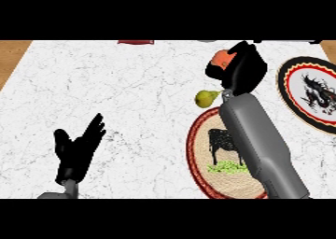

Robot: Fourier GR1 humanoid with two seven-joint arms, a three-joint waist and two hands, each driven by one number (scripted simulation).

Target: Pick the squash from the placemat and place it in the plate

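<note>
Gripping the squash point(221, 57), right robot hand point(244, 68) curled round it, near the plate point(283, 79).

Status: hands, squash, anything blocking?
Right hand shut on squash, off placemat, short of plate. Left hand open, resting lower left. Pear by placemat, clear of path.

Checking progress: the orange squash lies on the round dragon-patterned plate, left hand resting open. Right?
No: head view shows the orange squash in the black right hand, left of the round dragon-patterned plate; the left hand does rest open.
</note>
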